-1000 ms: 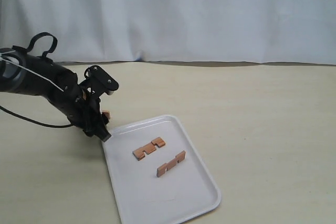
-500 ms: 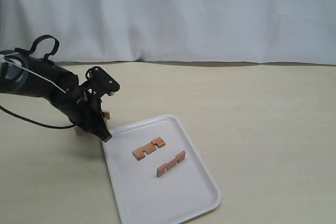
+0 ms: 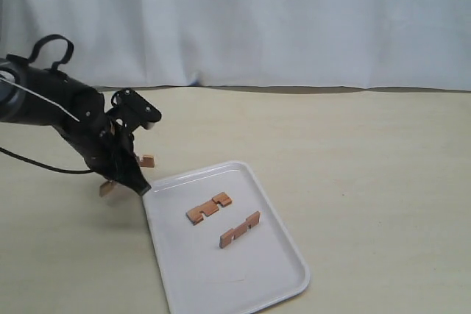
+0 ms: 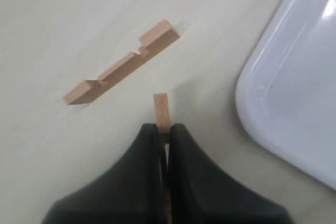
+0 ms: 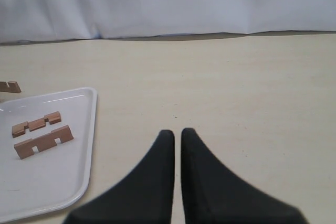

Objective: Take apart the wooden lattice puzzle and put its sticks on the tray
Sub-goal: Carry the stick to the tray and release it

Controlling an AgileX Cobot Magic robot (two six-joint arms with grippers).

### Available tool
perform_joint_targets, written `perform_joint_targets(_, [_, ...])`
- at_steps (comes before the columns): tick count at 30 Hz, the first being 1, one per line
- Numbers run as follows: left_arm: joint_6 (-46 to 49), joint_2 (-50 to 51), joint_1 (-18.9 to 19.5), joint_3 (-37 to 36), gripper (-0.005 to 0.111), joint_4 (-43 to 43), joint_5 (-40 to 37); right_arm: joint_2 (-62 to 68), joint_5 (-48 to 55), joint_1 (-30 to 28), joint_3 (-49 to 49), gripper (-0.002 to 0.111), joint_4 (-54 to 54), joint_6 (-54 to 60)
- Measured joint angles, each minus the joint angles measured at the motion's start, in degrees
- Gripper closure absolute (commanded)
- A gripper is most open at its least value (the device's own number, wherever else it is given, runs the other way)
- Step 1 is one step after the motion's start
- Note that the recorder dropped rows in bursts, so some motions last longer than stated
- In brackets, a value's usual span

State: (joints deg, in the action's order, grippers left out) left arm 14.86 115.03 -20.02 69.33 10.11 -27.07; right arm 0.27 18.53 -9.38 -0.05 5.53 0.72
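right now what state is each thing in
left gripper, shut on held stick
held stick, pinched around its middle, off the tray
loose stick, flat on table beside tray
tray, holds two sticks, lying apart
right gripper, shut, empty

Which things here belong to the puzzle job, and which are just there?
Job: tray; two sticks on it; loose stick on the table; held stick in the left gripper.
Just there: white curtain; idle right gripper.
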Motion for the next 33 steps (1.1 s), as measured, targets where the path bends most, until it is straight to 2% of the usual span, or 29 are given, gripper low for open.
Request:
perform_joint_targets(3, [-1.5,-4.5,-0.1,0.0,0.107,-0.2,-2.8,0.0,0.0,0.0,0.0,0.104,0.0,0.0])
perform_joint_targets(8, [-2.4,-11.2,-3.1,0.0,0.107,-7.0,-9.2,0.0,0.0,0.0,0.0,0.104,0.0,0.0])
perform_joint_targets(12, [-2.4,-11.5,-8.7,0.0,0.107,-10.7,-10.8,0.0,0.0,0.0,0.0,0.104,0.0,0.0])
perform_joint_targets(14, [-2.5,-11.0,-13.4,0.0,0.107,-11.5,-10.3,0.0,0.0,0.0,0.0,0.104,0.0,0.0])
perform_joint_targets(17, [-3.5,-9.6,-16.9,0.0,0.107,-12.0,-8.2,0.0,0.0,0.0,0.0,0.104,0.0,0.0])
perform_joint_targets(24, [-5.6,-5.3,-18.0,0.0,0.107,-12.4,-2.8,0.0,0.0,0.0,0.0,0.104,0.0,0.0])
perform_joint_targets(33, [-5.8,-3.0,-18.8,0.0,0.106,-17.7,1.9,0.0,0.0,0.0,0.0,0.104,0.0,0.0])
